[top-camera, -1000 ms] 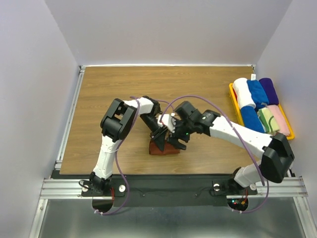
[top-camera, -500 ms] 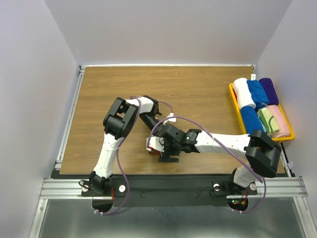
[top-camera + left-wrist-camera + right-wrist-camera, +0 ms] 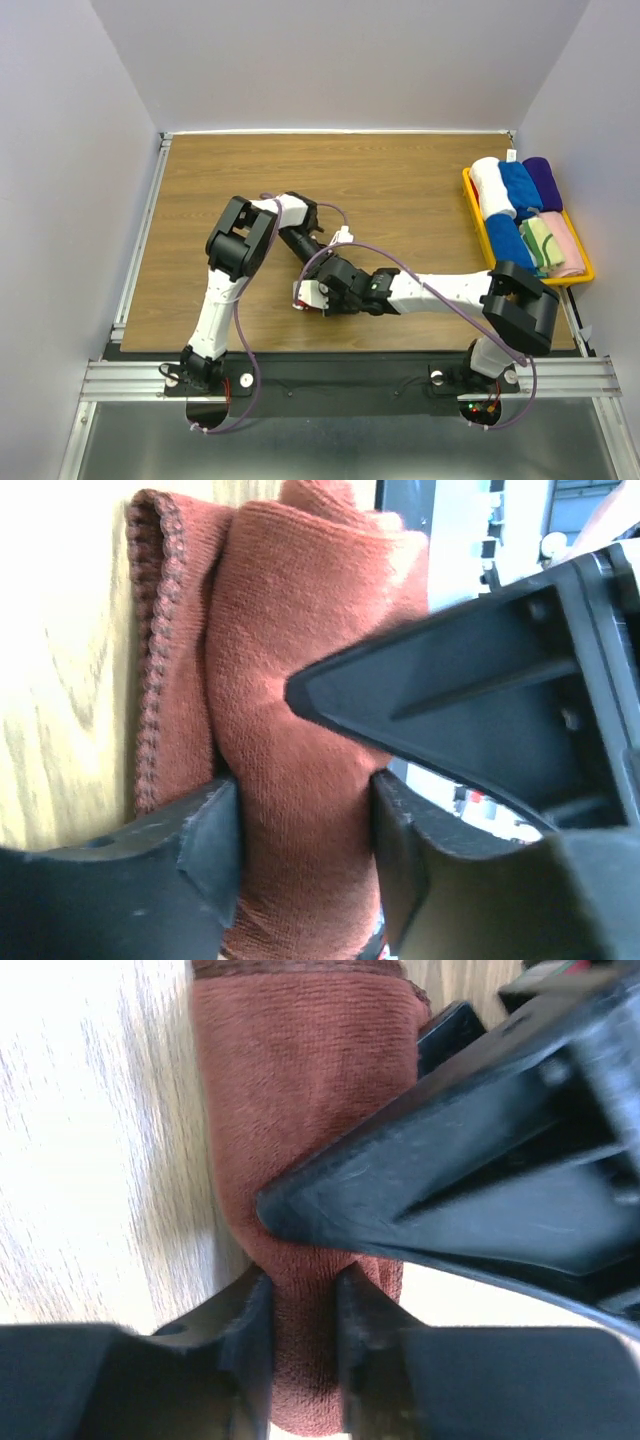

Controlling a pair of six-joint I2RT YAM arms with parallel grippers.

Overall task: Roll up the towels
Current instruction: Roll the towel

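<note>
The rust-brown towel (image 3: pixel 300 680) lies rolled on the wooden table, near the front centre. The left wrist view has my left gripper (image 3: pixel 305 840) astride one end of the roll, both pads against the cloth. My right gripper (image 3: pixel 303 1330) pinches the towel (image 3: pixel 300 1080) at the other end, squeezing it narrow. Each wrist view shows the other gripper's black finger pressing into the roll. From above, the arms cover almost all of it, leaving only a red sliver (image 3: pixel 302 303) in sight. The cream and green towel (image 3: pixel 540 243) lies rolled in the tray.
A yellow tray (image 3: pixel 582 270) at the right edge holds rolled white, blue, purple and pink towels. The two arms cross over the table's front centre. Grey walls close in the table on three sides.
My right arm has swung down and left over the roll, and its jaws have closed from wide onto the towel. The left arm has stayed in place.
</note>
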